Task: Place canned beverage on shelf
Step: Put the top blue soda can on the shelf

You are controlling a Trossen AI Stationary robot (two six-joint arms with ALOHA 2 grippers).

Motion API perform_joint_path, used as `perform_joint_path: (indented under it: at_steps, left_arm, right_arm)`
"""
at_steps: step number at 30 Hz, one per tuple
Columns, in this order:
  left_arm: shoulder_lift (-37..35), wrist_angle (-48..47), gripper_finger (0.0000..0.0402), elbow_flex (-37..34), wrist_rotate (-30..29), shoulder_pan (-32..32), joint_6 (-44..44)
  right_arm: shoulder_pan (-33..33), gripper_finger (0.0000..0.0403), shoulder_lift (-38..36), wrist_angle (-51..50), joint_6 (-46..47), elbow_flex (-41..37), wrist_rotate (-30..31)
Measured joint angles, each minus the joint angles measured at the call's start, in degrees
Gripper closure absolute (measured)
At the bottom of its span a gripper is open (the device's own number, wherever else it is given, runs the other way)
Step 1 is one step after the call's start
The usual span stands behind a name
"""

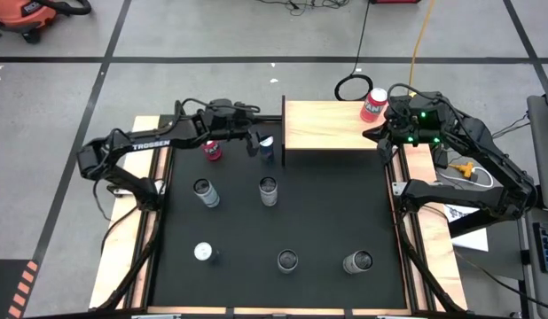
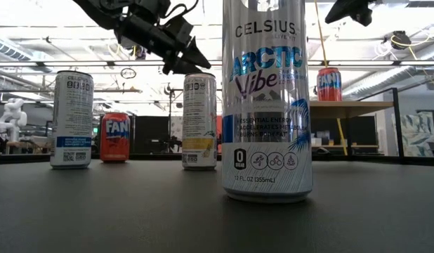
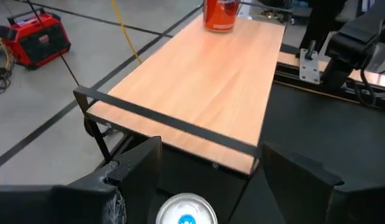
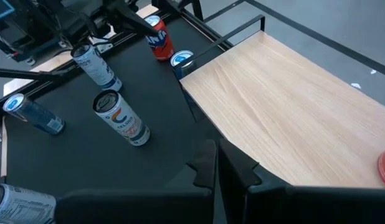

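The light wood shelf (image 1: pixel 327 124) stands at the far right of the black mat, with a red Fanta can (image 1: pixel 373 105) upright on its far right corner. A blue-topped can (image 1: pixel 268 148) stands on the mat against the shelf's left end. My left gripper (image 1: pixel 259 140) hovers open above it. In the left wrist view the can's top (image 3: pixel 186 213) shows below and between the spread fingers, apart from them. My right gripper (image 4: pixel 220 165) hangs shut over the shelf's right end (image 4: pixel 286 106), empty.
A second red Fanta can (image 1: pixel 212 149) stands left of the blue-topped can. Several more cans stand on the mat: two in the middle row (image 1: pixel 206 191) (image 1: pixel 268 190) and three near the front edge, among them a tall Celsius can (image 2: pixel 267 98). The rest of the shelf top is bare.
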Motion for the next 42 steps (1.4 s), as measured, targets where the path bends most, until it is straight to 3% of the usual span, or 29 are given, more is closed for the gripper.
perform_joint_path:
  at_steps: [21, 42]
  left_arm:
    - [5.9, -4.0, 0.0123, 1.0, -1.7, 0.9, -1.6]
    - [6.7, -6.9, 0.0123, 1.0, -1.5, -0.3, -4.6]
  right_arm:
    - [0.0, 0.0403, 1.1, 0.0, 0.3, 0.0, 0.0]
    - [0.0, 0.0403, 3.6, -0.3, 0.4, 0.0, 0.0]
